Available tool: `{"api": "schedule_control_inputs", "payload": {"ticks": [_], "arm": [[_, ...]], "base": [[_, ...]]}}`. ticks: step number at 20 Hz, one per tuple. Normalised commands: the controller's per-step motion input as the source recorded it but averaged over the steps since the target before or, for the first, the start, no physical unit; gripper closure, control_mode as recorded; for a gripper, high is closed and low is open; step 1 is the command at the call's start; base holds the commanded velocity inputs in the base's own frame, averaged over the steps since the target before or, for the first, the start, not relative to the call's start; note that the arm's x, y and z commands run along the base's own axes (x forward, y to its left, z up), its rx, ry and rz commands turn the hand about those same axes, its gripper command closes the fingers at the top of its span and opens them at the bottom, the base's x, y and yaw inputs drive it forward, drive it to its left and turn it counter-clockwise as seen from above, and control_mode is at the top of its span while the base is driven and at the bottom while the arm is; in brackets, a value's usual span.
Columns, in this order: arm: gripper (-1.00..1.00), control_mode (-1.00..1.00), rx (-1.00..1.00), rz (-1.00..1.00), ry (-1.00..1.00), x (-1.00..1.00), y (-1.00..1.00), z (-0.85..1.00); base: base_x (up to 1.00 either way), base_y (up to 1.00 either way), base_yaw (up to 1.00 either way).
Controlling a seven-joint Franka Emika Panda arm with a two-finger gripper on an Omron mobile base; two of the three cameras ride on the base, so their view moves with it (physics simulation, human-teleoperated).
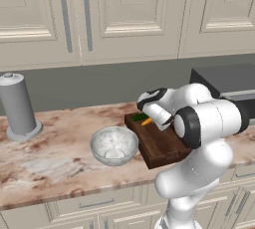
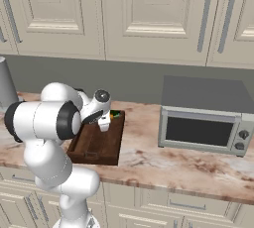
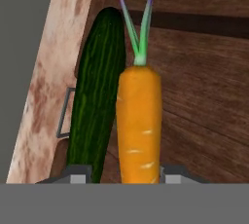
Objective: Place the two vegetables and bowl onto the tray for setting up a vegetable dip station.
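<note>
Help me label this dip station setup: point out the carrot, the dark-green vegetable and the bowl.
carrot [image 3: 138, 121]: hand view, middle of its orange body.
dark-green vegetable [image 3: 95, 101]: hand view, middle of its striped skin.
bowl [image 1: 114, 144]: left base view, its mottled inner wall, on the counter beside the tray.

Marbled countertop [image 1: 55, 158], bowl [image 1: 114, 145], tray [image 1: 159, 146], canister [image 1: 19, 106], toaster oven [image 2: 203, 118]

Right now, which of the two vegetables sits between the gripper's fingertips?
The orange carrot, centred between the fingertips of the gripper; the dark-green vegetable lies beside it, off-centre.
</note>
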Motion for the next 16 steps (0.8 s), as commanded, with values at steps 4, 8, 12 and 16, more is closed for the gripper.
{"api": "schedule_control_inputs", "payload": {"ticks": [4, 8, 12, 16], "arm": [[-1.0, -1.0, 0.0, 0.0, 0.0, 0.0, 0.0, 0.0], [-1.0, -1.0, 0.0, 0.0, 0.0, 0.0, 0.0, 0.0], [-1.0, -1.0, 0.0, 0.0, 0.0, 0.0, 0.0, 0.0], [-1.0, -1.0, 0.0, 0.0, 0.0, 0.0, 0.0, 0.04]], "base": [[0.0, 0.0, 0.0], [0.0, 0.0, 0.0], [0.0, 0.0, 0.0], [0.0, 0.0, 0.0]]}}
